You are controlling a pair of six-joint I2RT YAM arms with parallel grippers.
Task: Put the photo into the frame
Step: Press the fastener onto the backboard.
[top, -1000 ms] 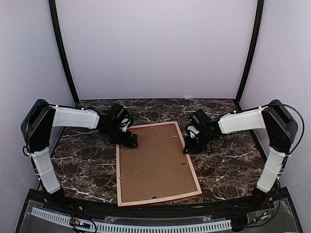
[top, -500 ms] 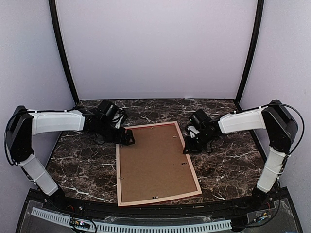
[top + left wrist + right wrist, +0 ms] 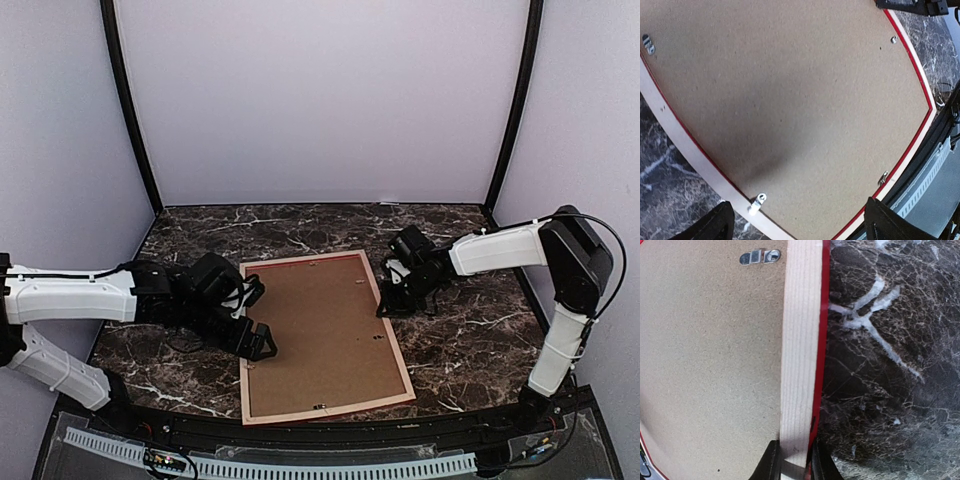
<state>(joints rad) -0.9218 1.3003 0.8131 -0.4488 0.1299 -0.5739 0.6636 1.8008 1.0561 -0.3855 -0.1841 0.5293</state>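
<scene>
Whereas a second ago it hovered at the frame's upper-left corner, the left gripper [image 3: 255, 340] now sits lower in the top view, over the lower half of the left rail. Its jaws are spread wide and hold nothing. Just below it in its wrist view lies a small metal clip [image 3: 757, 204] on that rail. The right gripper [image 3: 385, 303] has not moved. Its fingers are drawn in close either side of the right rail and seem to pinch it steady. The frame [image 3: 330, 409] lies face down in the middle of the table [image 3: 470, 340], pale wood up, with the brown backing board [image 3: 320, 330] seated inside. The photo is not visible; presumably it is under the board. The shift suggests that fastening the clips is what remains.
</scene>
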